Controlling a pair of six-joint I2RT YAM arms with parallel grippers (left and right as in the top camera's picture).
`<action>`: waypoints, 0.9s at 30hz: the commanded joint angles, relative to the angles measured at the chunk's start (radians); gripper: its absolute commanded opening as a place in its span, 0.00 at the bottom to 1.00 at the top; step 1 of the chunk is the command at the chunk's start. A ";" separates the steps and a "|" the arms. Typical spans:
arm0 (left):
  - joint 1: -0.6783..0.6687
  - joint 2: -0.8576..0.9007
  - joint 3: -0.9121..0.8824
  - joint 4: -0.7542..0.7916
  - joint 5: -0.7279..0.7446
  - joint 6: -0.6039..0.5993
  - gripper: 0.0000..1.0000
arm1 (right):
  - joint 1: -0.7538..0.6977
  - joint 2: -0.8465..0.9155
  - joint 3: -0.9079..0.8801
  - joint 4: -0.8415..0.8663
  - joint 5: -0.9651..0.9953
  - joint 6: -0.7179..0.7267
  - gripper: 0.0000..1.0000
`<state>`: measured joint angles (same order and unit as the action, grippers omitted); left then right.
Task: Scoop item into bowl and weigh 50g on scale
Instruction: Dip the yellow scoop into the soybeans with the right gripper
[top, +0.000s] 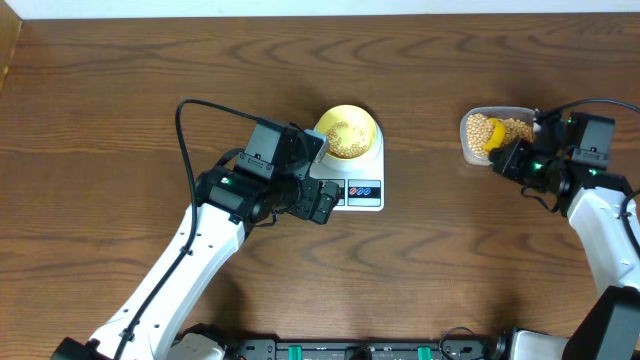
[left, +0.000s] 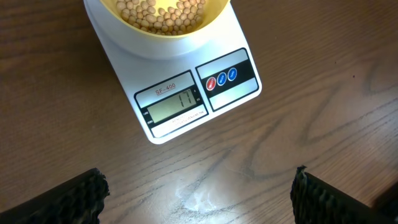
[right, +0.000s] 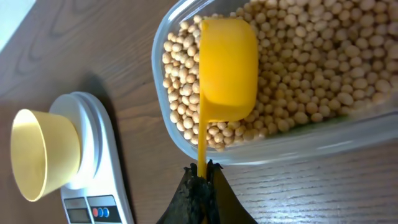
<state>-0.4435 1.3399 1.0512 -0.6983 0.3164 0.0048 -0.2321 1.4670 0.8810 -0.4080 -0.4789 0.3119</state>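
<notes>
The right gripper (right: 202, 173) is clamping shut on the thin handle of the yellow scoop (right: 227, 68). It is gripping at the very end, evidently so that the cup is reaching well ahead of the fingers into the clear tub (right: 292, 146) while the jaws are sitting outside its wall. The cup is lying on the beans (right: 311, 68) directly ahead of this gripper; whether it is carrying a load cannot be told from this side. The bowl (right: 43, 152) is standing on the scale (right: 99, 134), well apart from the right gripper and off to its left, so any load is facing a crossing over open table (top: 450, 280). The left gripper (left: 199, 196) is hovering with jaws spread wide and holding nothing, just short of the scale's front edge. This placement is judged deliberate, keeping the display (left: 174, 107) in its camera's sight and the platform free of contact. The bowl, ahead of these open fingers, is already holding a layer of beans. The display is appearing to read 17, so the weighing is judged well short of target and further scoops are needed. The end-of-handle grip is risking a tilt and spillage in transit
</notes>
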 joint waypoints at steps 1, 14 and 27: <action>-0.001 0.003 -0.002 0.000 0.011 0.018 0.96 | -0.021 0.005 0.000 -0.008 -0.037 0.036 0.01; -0.001 0.003 -0.002 0.000 0.011 0.018 0.96 | -0.089 0.005 -0.001 -0.023 -0.185 0.056 0.01; -0.001 0.003 -0.002 0.000 0.011 0.018 0.96 | -0.090 0.005 -0.001 -0.016 -0.187 0.129 0.01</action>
<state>-0.4435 1.3399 1.0512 -0.6983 0.3164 0.0048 -0.3195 1.4673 0.8810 -0.4282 -0.6361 0.4099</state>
